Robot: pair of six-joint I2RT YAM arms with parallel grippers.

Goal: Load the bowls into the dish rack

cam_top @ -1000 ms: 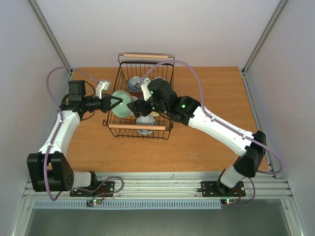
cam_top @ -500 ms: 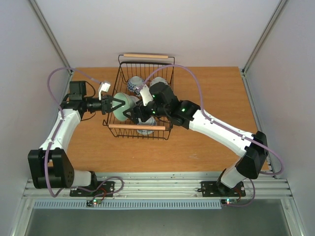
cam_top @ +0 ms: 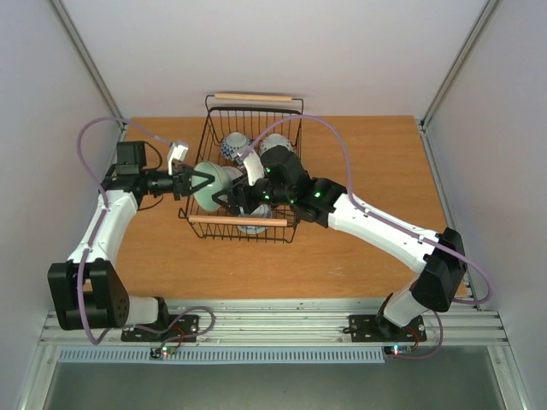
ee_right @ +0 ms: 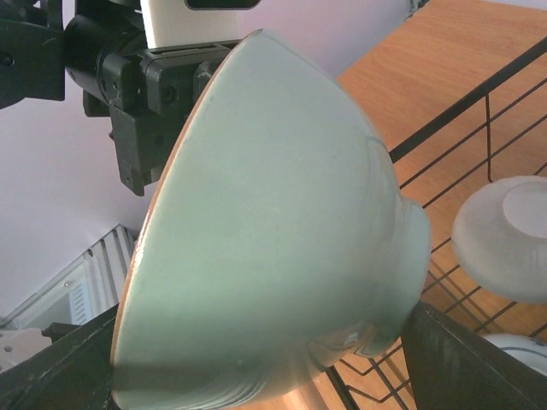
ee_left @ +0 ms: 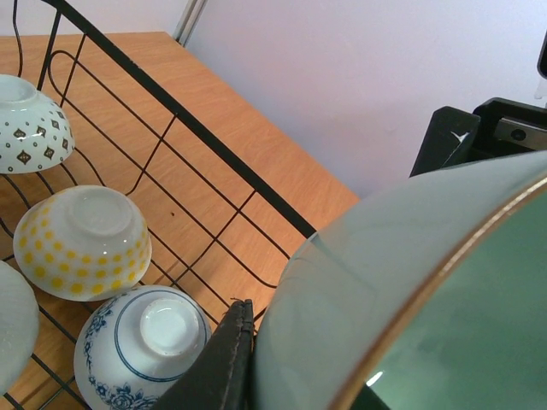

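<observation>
My left gripper (cam_top: 200,180) is shut on the rim of a pale green bowl (cam_top: 214,186) and holds it tilted on its side over the left part of the black wire dish rack (cam_top: 254,96). In the left wrist view one black finger (ee_left: 214,367) presses the bowl's outer wall (ee_left: 385,282). My right gripper (cam_top: 229,198) is open. In the right wrist view its fingers (ee_right: 479,359) flank the bowl (ee_right: 273,231), one by the rim and one by the foot. Three bowls lie upside down in the rack: diamond-patterned (ee_left: 26,120), yellow-dotted (ee_left: 85,243) and blue-patterned (ee_left: 141,346).
The rack's near wooden handle (cam_top: 238,220) lies just below both grippers, and its wire wall (ee_left: 197,137) runs close under the held bowl. Another upturned pale bowl (ee_right: 504,235) sits in the rack beside my right gripper. Bare wooden table (cam_top: 367,154) lies right of the rack.
My left gripper has kept the green bowl in nearly the same place over the rack. My right gripper has moved left and down until its fingers sit on either side of the bowl.
</observation>
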